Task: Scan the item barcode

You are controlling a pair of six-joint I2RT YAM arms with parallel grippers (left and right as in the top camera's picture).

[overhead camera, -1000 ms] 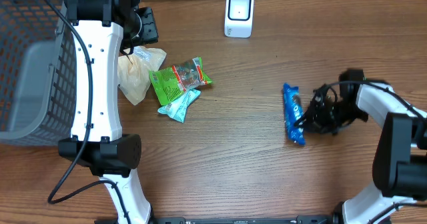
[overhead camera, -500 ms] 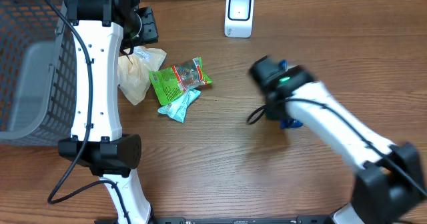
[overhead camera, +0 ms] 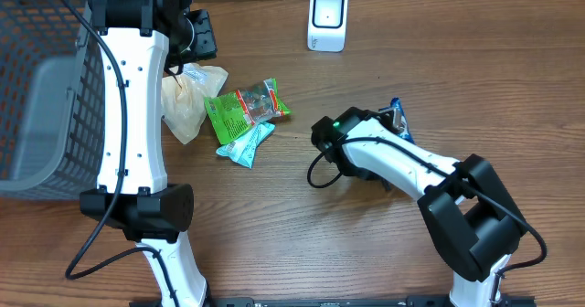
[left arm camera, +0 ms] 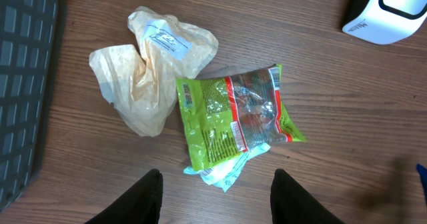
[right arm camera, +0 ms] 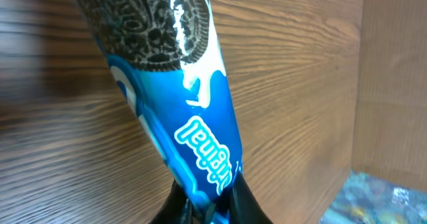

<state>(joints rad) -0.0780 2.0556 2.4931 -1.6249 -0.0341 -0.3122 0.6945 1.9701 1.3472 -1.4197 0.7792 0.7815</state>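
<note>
The item is a blue cookie pack printed with dark sandwich cookies. My right gripper is shut on its lower end and holds it up off the wooden table. From overhead the pack shows right of centre, below and to the right of the white barcode scanner at the table's far edge. No barcode shows on the face I see. My left gripper is open with nothing between its fingers, hovering above a pile of snack bags.
A crumpled yellowish bag, a green snack bag and a pale blue packet lie left of centre. A grey mesh basket stands at the far left. The left arm's white column rises beside it.
The right gripper turned and rose almost straight up, lifting the blue cookie pack off the wood. The left arm has not moved.
</note>
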